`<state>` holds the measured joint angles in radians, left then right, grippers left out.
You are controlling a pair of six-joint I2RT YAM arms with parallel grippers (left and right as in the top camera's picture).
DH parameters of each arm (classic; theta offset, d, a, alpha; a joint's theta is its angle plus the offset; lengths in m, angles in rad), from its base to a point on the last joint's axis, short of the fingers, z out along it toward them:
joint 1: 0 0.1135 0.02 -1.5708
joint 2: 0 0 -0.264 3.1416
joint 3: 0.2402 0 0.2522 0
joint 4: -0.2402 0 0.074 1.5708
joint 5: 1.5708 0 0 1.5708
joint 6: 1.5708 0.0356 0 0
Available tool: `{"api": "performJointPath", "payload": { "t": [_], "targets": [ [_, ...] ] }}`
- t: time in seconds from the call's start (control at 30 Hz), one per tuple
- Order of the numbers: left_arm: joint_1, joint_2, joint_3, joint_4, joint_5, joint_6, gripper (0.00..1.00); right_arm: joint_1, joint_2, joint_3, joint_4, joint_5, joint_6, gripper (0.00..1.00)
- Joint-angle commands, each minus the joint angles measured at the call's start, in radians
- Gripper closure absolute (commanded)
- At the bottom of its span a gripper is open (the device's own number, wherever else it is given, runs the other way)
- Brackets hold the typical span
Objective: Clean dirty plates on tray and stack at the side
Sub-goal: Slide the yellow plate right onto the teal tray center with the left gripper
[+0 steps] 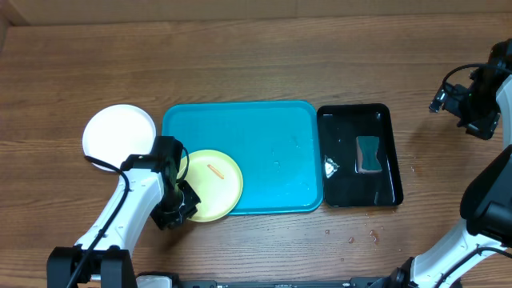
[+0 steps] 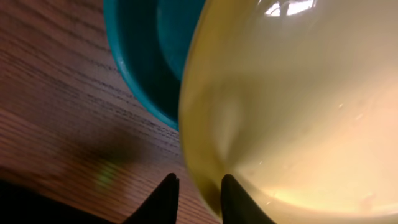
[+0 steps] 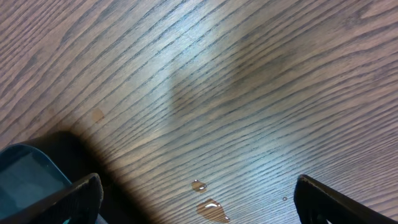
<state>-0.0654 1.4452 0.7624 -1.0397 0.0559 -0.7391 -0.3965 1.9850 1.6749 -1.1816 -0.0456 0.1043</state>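
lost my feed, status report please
left hand closing on yellow-green plate rim, plate overhanging tray corner. right hand open, off to the side. nothing in the way.

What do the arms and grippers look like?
White link shells, black joints. The left arm has a black cable looping near its wrist; the right arm has one too. Both grippers are black: the left gripper shows pointed fingertips, the right gripper broad wedge-shaped fingers.

Table (image 1: 256, 48): brown wood-grain top, grain running side to side in the overhead view. Few water drops (image 3: 211, 210) near its front right. Soft light sheen on the grain.
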Motion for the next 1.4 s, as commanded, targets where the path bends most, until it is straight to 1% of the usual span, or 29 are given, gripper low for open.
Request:
{"api": "performJointPath", "payload": {
  "t": [0.0, 0.17, 0.5, 0.6, 0.73, 0.83, 0.93, 1.07, 1.17, 1.27, 1.37],
  "targets": [
    [0.000, 0.008, -0.021, 0.021, -0.015, -0.027, 0.82, 0.003, -0.027, 0.021, 0.003, -0.001, 0.004, 0.00],
    [0.000, 0.008, -0.021, 0.048, -0.011, -0.028, 0.95, 0.003, -0.027, 0.021, 0.003, -0.001, 0.004, 0.00],
    [0.000, 0.008, 0.006, 0.113, -0.003, -0.025, 0.96, 0.003, -0.027, 0.021, 0.003, -0.001, 0.004, 0.00],
    [-0.001, 0.008, 0.033, 0.170, 0.056, -0.019, 0.96, 0.003, -0.027, 0.021, 0.003, -0.001, 0.004, 0.00],
    [-0.001, 0.008, 0.039, 0.296, 0.169, 0.052, 0.96, 0.003, -0.027, 0.021, 0.003, -0.001, 0.004, 0.00],
    [-0.001, 0.008, 0.039, 0.356, 0.174, 0.051, 0.96, 0.003, -0.027, 0.021, 0.003, -0.001, 0.004, 0.00],
    [-0.001, 0.008, 0.040, 0.385, 0.174, 0.051, 0.96, 0.003, -0.027, 0.021, 0.003, -0.001, 0.004, 0.00],
    [-0.001, 0.008, 0.067, 0.370, 0.172, 0.089, 0.96, 0.003, -0.027, 0.021, 0.003, -0.001, 0.004, 0.00],
    [-0.002, 0.022, 0.138, 0.308, 0.135, 0.116, 0.96, 0.003, -0.027, 0.021, 0.003, -0.001, 0.004, 0.00],
    [-0.008, 0.076, 0.254, 0.214, 0.099, 0.149, 0.96, 0.003, -0.027, 0.021, 0.003, -0.001, 0.004, 0.00],
    [-0.031, 0.166, 0.374, 0.132, 0.072, 0.179, 0.96, 0.003, -0.027, 0.021, 0.003, -0.001, 0.004, 0.00]
  ]
}}
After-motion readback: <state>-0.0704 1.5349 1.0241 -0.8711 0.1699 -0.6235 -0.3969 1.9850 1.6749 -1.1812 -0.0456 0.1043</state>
